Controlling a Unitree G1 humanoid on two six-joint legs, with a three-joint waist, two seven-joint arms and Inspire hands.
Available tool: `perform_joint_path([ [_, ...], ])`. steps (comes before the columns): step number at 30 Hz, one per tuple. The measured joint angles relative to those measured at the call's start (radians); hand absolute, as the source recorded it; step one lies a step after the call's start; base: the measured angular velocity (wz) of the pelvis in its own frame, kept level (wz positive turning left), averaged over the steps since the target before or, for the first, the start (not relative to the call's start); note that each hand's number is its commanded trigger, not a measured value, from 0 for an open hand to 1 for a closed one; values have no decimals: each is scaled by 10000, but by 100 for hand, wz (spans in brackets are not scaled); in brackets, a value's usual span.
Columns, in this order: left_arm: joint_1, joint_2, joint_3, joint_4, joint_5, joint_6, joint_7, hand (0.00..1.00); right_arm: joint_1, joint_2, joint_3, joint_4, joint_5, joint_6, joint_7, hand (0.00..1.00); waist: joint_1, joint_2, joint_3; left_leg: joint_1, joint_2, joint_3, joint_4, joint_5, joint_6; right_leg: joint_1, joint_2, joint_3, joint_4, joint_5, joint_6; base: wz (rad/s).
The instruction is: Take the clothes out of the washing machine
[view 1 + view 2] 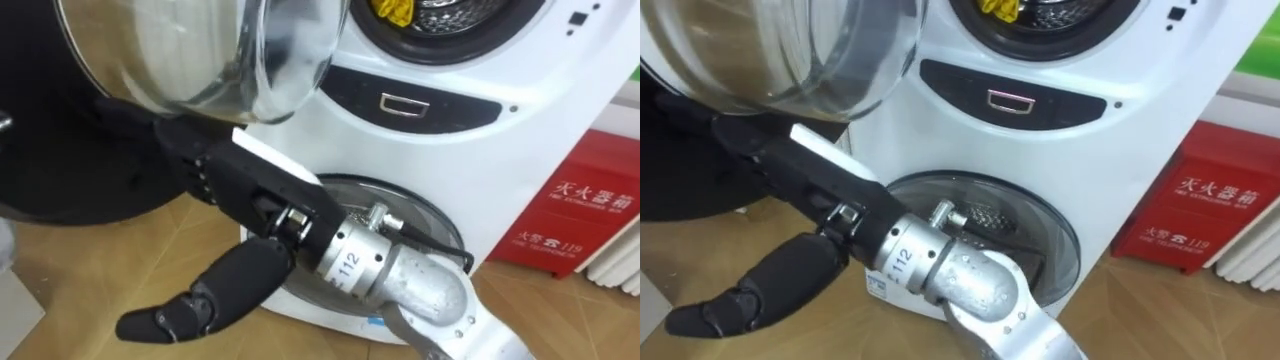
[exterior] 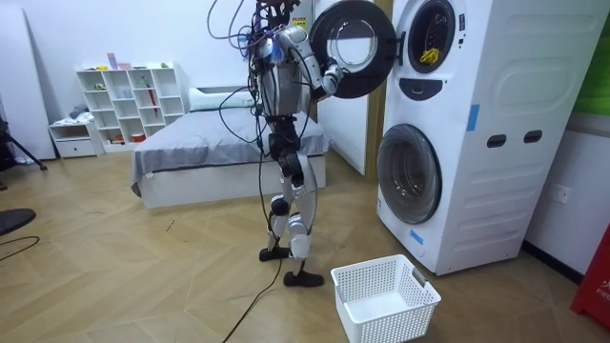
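While standing at the stacked washing machine (image 2: 457,133), reaches the right hand (image 1: 240,185) under the open door (image 1: 200,50) at left, fingers straight, holding nothing; further right, leaves yellow clothes (image 1: 393,10) lying in the upper drum.

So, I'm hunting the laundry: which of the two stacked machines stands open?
The upper machine: its round door is swung out and a yellow garment shows inside. The lower machine's door is shut.
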Motion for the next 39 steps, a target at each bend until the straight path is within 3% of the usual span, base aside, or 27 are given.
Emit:
perform_joint_path([
  [8,67,-21,-104,-139,23,193,226,0,-210,36,294,299,132,334,-178,0,-9,-10,-7,7,-9,-14,14,0,0,28,-21,-37,12,2,-1,0],
  [13,108,-93,127,-181,17,196,182,0,187,-293,276,306,45,342,-140,0,-86,86,39,-3,-5,-40,11,-1,1,40,-27,-30,12,2,0,0],
  [17,248,-110,154,-176,-82,207,198,0,988,-715,218,665,-265,327,120,0,-359,181,38,71,7,-60,10,-1,1,134,-35,-74,7,1,1,6],
  [20,377,-58,158,-177,-605,203,200,0,1999,-1318,66,981,-407,552,137,0,-648,178,31,58,-8,-7,33,2,6,134,-59,-67,6,5,10,0],
  [22,423,4,254,-177,-782,189,200,0,2425,-1773,-248,1004,-410,595,139,0,-998,170,26,38,-12,16,30,1,6,114,-58,-31,2,-1,20,-2],
  [24,413,-11,529,-179,-795,125,205,0,2564,-1974,-869,1000,-486,596,122,0,-1213,181,25,40,-5,84,32,1,1,94,-35,43,-5,-2,16,-9],
  [31,580,-139,901,-209,-1175,-263,201,0,3088,-1951,-2883,973,-751,499,-314,0,-1735,222,-160,234,-15,274,24,5,3,212,-26,229,-31,-2,15,-8],
  [39,878,-117,1156,-165,-1178,-501,319,0,3435,-1950,-3690,996,-662,499,-876,0,-1998,138,-115,386,-7,287,13,5,3,419,-24,251,-158,-17,41,0],
])
